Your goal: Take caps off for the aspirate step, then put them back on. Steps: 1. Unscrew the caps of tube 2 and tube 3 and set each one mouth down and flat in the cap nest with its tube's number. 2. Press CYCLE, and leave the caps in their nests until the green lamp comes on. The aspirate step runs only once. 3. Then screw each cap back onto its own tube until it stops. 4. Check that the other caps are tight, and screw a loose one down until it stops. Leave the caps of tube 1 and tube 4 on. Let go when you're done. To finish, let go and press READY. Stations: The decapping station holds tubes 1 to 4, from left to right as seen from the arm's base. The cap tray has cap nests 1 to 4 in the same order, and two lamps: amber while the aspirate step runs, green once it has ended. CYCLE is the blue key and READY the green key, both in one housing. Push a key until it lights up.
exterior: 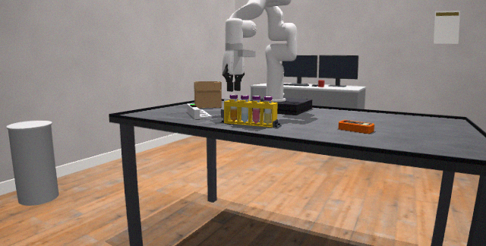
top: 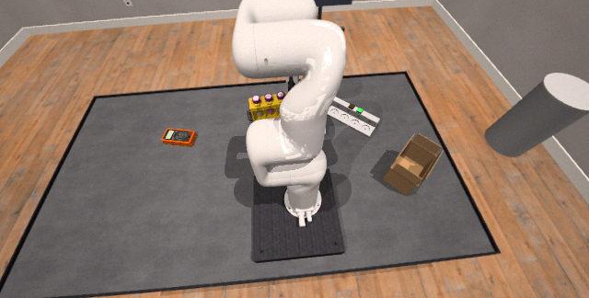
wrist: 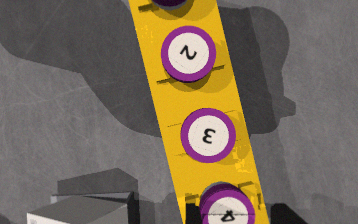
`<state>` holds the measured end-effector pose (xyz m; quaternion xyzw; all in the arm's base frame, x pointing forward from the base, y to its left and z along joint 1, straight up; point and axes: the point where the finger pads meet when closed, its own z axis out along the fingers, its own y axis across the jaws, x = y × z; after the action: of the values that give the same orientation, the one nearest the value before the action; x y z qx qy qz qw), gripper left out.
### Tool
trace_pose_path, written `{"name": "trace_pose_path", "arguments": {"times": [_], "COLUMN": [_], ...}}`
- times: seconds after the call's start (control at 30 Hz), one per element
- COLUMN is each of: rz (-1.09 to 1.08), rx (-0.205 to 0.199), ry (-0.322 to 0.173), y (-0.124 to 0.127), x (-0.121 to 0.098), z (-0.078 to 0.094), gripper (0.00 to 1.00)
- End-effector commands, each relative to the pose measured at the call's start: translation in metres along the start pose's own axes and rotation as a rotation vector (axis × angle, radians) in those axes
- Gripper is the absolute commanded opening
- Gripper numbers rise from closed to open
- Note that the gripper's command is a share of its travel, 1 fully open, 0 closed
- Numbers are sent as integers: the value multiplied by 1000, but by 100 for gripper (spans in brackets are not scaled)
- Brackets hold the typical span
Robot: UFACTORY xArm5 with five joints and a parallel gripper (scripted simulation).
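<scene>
The yellow decapping station [wrist: 200, 115] stands on the table and also shows in the exterior view [exterior: 250, 113]. In the wrist view, purple-rimmed cap 2 [wrist: 188, 53] and cap 3 [wrist: 208, 135] sit on their tubes. Cap 4 [wrist: 227, 210] sits on its tube at the bottom edge. Only the rim of cap 1 [wrist: 169, 2] shows at the top. My gripper [exterior: 233, 86] hangs just above cap 4 with its fingers apart on either side and not touching it. It holds nothing. The white cap tray [top: 354, 115] shows empty nests and a lit green lamp [top: 360, 110].
The grey key housing [wrist: 80, 205] stands beside the station's tube 4 end. An orange multimeter [top: 179, 136] lies left of the arm. An open cardboard box [top: 412, 164] lies to the right. A grey cylinder [top: 536, 114] stands off the table.
</scene>
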<state>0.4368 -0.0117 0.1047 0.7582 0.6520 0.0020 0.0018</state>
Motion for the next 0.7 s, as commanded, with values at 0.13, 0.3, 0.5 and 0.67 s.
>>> {"name": "trace_pose_path", "arguments": {"times": [0.13, 0.3, 0.5, 0.67], "rz": [-57, -57, -57, -57], "rx": [-4, -4, -4, -3], "ry": [6, 6, 6, 6], "y": [-5, -32, -48, -78], "x": [-5, -25, -37, -59], "z": [-17, -17, -17, 1], "gripper": [0, 0, 0, 0]}}
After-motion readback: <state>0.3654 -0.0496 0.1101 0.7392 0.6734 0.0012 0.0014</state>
